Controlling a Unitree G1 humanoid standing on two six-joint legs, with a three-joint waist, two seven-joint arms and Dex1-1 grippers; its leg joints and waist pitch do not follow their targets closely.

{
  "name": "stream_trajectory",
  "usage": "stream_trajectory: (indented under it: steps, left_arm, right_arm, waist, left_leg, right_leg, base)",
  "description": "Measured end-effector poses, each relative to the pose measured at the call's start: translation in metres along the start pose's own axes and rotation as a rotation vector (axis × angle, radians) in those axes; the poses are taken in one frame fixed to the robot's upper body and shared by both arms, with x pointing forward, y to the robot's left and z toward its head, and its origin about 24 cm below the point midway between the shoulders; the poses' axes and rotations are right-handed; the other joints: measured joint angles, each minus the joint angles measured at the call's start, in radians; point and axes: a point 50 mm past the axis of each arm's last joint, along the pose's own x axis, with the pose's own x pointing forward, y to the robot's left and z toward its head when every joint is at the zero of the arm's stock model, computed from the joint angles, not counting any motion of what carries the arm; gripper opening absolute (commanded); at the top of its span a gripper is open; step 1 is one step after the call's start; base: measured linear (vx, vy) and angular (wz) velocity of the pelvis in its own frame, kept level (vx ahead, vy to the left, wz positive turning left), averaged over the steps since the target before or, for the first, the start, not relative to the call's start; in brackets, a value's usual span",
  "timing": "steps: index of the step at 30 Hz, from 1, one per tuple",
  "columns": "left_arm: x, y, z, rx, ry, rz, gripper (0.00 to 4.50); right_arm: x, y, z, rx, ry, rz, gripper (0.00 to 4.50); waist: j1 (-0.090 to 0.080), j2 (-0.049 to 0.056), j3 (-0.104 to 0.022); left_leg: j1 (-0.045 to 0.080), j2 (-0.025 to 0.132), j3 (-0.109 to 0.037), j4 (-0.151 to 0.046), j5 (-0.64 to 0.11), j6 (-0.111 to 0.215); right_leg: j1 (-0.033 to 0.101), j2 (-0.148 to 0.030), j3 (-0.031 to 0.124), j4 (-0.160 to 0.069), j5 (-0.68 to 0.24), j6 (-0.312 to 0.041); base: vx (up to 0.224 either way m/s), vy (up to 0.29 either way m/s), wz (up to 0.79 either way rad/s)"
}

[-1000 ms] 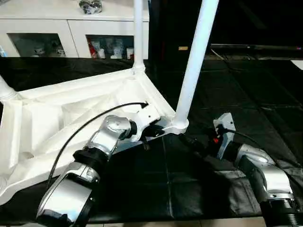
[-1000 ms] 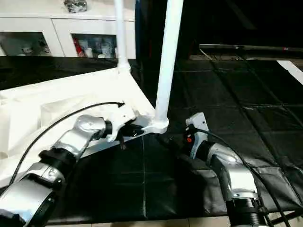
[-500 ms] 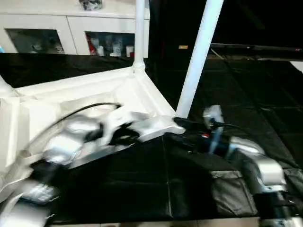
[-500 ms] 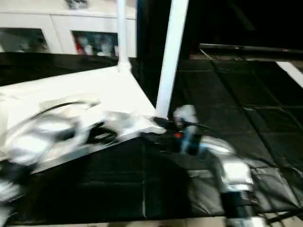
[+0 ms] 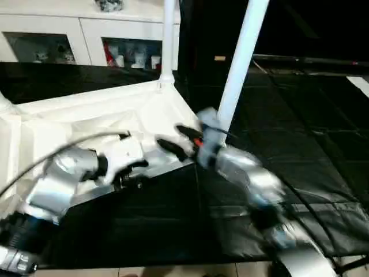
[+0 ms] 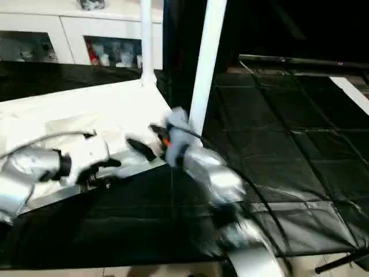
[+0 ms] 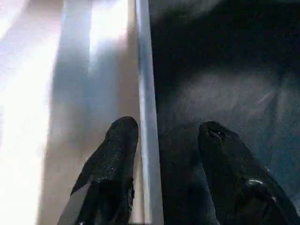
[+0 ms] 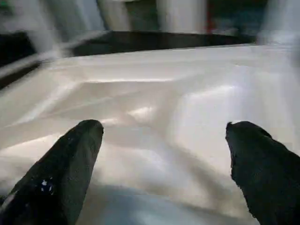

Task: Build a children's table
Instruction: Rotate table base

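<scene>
The white children's table lies upside down, its ribbed underside (image 5: pixel 69 127) facing up on the black mat. Two white legs (image 5: pixel 239 63) (image 5: pixel 168 40) stand upright in its corner sockets, and a third leg's base (image 5: pixel 3 104) shows at the far left. My left gripper (image 7: pixel 168 127) is open and straddles the table's near rim (image 7: pixel 145 117), one finger over the white plastic, the other over the mat. My right gripper (image 8: pixel 165 127) is open wide, reaching leftward over the underside just left of the near corner leg, with nothing between its fingers.
A white cabinet with glass doors (image 5: pixel 86 40) stands behind the table. Black quilted mat (image 5: pixel 300 150) covers the floor to the right and in front. A black cable (image 5: pixel 323 202) trails from my right arm.
My right arm has swung left, from beside the near corner leg to over the table's underside. My left gripper has slid left along the near rim.
</scene>
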Motion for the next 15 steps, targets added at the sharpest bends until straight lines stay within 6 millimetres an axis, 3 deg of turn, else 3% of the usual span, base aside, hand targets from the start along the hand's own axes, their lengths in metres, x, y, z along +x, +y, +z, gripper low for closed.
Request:
stream_trajectory:
  steps: [10, 15]
  left_arm:
    - [0.006, -0.002, -0.006, 0.102, 0.073, 0.110, 2.32]
    - [0.006, 0.002, -0.009, 0.117, 0.073, 0.167, 2.32]
  right_arm:
    - [0.008, -0.023, 0.001, 0.059, -0.021, -0.304, 4.50]
    - [-0.008, -0.057, 0.001, 0.075, -0.031, -0.506, 4.50]
  waist:
    - [0.007, -0.003, -0.002]
    - [0.032, -0.004, -0.001]
  left_leg:
    - [0.000, 0.000, 0.000, 0.002, 0.000, 0.000]
    - [-0.002, 0.000, 0.000, 0.011, 0.000, 0.000]
  right_leg:
    - [0.001, 0.000, 0.002, 0.005, -0.003, 0.000]
    - [0.003, -0.001, 0.006, 0.013, -0.008, 0.006]
  base:
    - [0.000, 0.000, 0.00]
    - [0.000, 0.000, 0.00]
